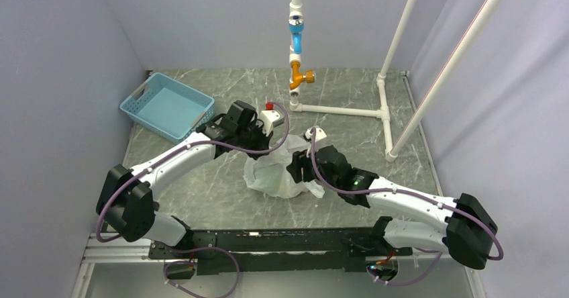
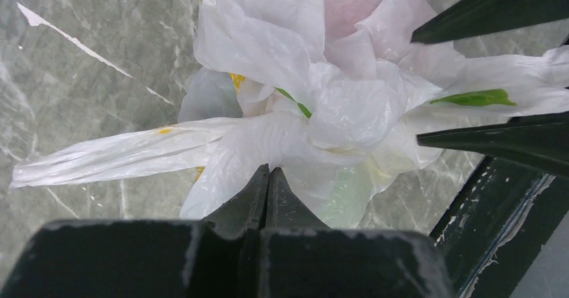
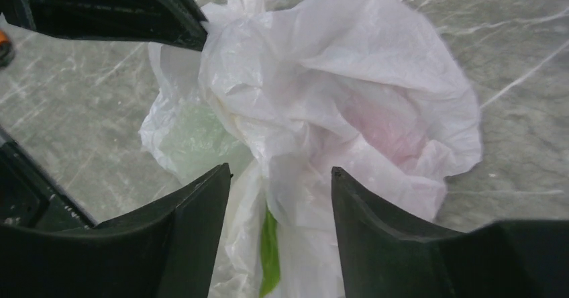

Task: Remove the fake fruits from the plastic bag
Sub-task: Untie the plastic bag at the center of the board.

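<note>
The plastic bag (image 1: pixel 275 174) lies crumpled on the marble table between both arms. My left gripper (image 2: pixel 268 169) is shut, its tips pinching a fold of the plastic bag (image 2: pixel 335 103) near one loop handle. My right gripper (image 3: pixel 280 170) stands open astride the other handle, film with a green mark loose between its fingers. The fake fruits stay inside the bag: a reddish one (image 3: pixel 389 127) and a green one (image 3: pixel 194 137) show faintly through the film. From above, the left gripper (image 1: pixel 274 145) and right gripper (image 1: pixel 298 168) meet at the bag's top.
A blue lattice basket (image 1: pixel 168 105) sits at the back left. A white pipe frame (image 1: pixel 349 110) with an orange valve (image 1: pixel 302 78) stands behind the bag and runs to the right. Grey walls close in both sides.
</note>
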